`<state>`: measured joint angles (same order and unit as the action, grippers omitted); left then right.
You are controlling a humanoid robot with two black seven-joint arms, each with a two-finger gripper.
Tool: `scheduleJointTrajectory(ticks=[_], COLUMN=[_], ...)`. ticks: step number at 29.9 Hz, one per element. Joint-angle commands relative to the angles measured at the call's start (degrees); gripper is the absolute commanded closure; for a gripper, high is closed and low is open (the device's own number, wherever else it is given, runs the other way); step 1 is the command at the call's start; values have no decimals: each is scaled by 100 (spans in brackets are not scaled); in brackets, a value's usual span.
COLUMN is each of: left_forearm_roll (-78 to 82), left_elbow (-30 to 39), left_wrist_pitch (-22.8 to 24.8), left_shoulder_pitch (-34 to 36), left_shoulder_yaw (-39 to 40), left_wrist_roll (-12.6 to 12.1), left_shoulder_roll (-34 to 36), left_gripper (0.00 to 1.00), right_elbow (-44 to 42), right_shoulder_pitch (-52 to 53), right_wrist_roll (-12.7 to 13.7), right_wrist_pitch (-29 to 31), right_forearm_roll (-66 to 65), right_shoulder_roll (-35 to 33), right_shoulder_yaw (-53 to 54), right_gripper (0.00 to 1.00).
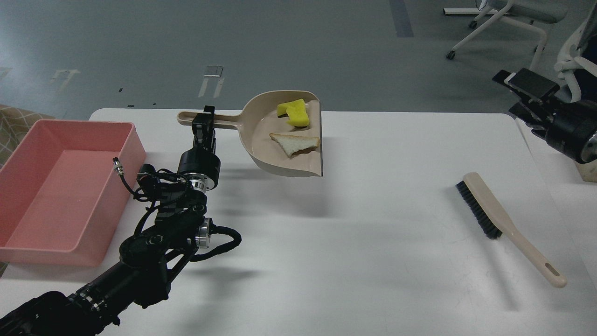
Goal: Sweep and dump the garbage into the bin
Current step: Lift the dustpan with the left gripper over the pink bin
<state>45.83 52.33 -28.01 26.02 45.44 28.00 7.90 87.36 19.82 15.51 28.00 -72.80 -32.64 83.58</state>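
Observation:
The garbage lies in a beige dustpan (261, 140): a bright yellow spongy piece (294, 113) at the far side, and an off-white triangular scrap with a brown edge (295, 143) nearer me. My left gripper (205, 120) is shut on the dustpan's long handle and holds the pan above the table, its shadow below it. The pink bin (65, 196) stands at the left, empty, left of the pan. My right gripper (526, 95) is open and empty at the far right, above the table's edge.
The beige brush with black bristles (494, 214) lies loose on the white table (373, 210) at the right. White chairs (508, 18) stand on the grey floor beyond the table.

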Motion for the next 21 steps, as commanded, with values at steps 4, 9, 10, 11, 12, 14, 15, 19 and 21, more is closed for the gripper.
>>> scheduleJointTrajectory(ticks=[4,9,10,11,12,14,15,19,21], left_forearm_roll=[-39,-30,-30,-30,-30,-30,-30,31,93], left_elbow=[365,664,682,734,779,892,980,1165,1367], left_wrist_pitch=[1,1,1,1,1,1,1,1,1], left_shoulder_pitch=[26,44,44,44,44,35,35,35,35], left_shoulder_yaw=[0,0,-8,-17,-17,-35,-35,-35,-44], left_wrist_roll=[0,-14,-31,-40,-49,-119,-198,-356,-523], left_shoulder_roll=[344,563,599,677,713,862,958,1047,1056], left_gripper=[100,100,100,100,100,100,100,100,100], right_elbow=[-412,-1167,-1247,-1369,-1440,-1581,-1616,-1643,-1652], right_shoulder_pitch=[13,48,57,66,66,66,66,-22,-136], right_wrist_roll=[-13,-31,-31,-40,-40,-48,-40,-48,-48], right_wrist_pitch=[0,-311,-373,-461,-497,-532,-532,-532,-497], right_forearm_roll=[3,834,1003,1326,1486,1890,2118,2603,2788], right_shoulder_roll=[1189,1821,1857,1875,1875,1892,1893,1901,1919], right_shoulder_yaw=[475,615,633,633,633,633,642,633,624], right_gripper=[0,0,0,0,0,0,0,0,0])
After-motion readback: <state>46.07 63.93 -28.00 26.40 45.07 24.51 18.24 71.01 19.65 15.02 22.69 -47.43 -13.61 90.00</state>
